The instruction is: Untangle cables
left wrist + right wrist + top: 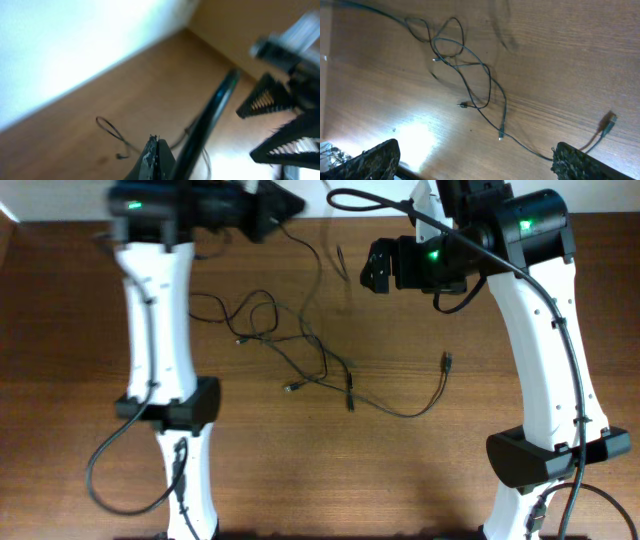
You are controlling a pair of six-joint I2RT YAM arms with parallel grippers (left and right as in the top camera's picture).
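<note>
You have the cables [300, 340] lying as a loose tangle on the wooden table [400, 480], roughly midway between the two arms. The loops cross most thickly on the left of the clump. From there one strand trails right along the wood and curls up to a plug [446, 361] that lies well apart from the knot, and other short ends poke out along the near side. Another strand runs from the tangle toward the far edge and up to your left gripper [285, 208]. That gripper is blurred from overhead, so you cannot tell whether the strand touches it. Its wrist view is blurred too, but the left fingers [267, 97] stand apart with bare wood showing in the gap. Your right gripper [375, 265] hangs over the table beyond the right side of the tangle, clear of the cords. From its wrist camera you see the claw spread wide, one finger at each lower corner, with lit tabletop between them. The knot lies ahead of the claw, and the lone plug sits just beyond one finger.
</note>
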